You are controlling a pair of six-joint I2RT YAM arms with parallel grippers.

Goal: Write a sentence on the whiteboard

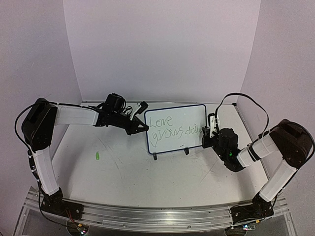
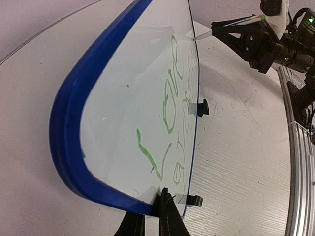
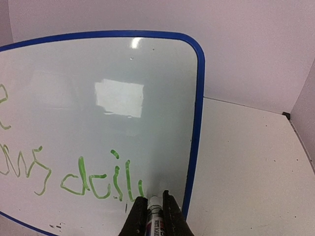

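Observation:
The whiteboard (image 1: 183, 115) stands upright on its two black feet at the middle of the table. The sentence (image 1: 171, 128) runs over it in two lines of green cursive. In the left wrist view my left gripper (image 2: 154, 219) is shut on the blue rim of the whiteboard (image 2: 123, 108) at its left edge, one finger on each face. My right gripper (image 3: 154, 209) is shut on a marker (image 3: 156, 212). Its tip touches the whiteboard (image 3: 98, 73) just after the green letters "dail" (image 3: 98, 181), close to the right rim.
A small green cap (image 1: 98, 156) lies on the table to the left front of the board. Pale walls close in the back and both sides. The aluminium rail (image 1: 157, 216) with the arm bases runs along the near edge.

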